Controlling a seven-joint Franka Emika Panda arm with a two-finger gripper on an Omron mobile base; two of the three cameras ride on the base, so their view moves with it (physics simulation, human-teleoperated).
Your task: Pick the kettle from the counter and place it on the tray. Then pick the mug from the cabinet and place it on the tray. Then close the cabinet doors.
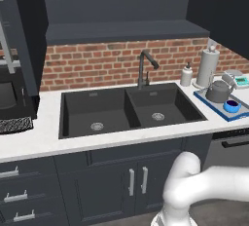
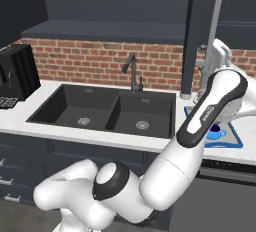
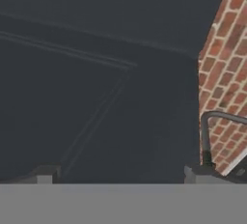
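Squat dark-grey metal kettle (image 1: 218,91) and small bright-blue mug (image 1: 232,106) sit on the blue-rimmed tray (image 1: 210,103); end effector (image 3: 123,177), released and empty, should press flat against the dark charcoal cabinet door (image 2: 205,31), swinging it shut

Sink (image 1: 126,110) set in counter (image 1: 44,140), faucet (image 1: 145,69) behind it at wall. Tray (image 1: 210,102) on counter right of sink; kettle (image 1: 218,91) on tray's far part, mug (image 1: 231,106) on its near part. Soap bottle (image 1: 186,75) and paper-towel roll (image 1: 208,66) behind tray. Base cabinets (image 1: 116,181) below sink.
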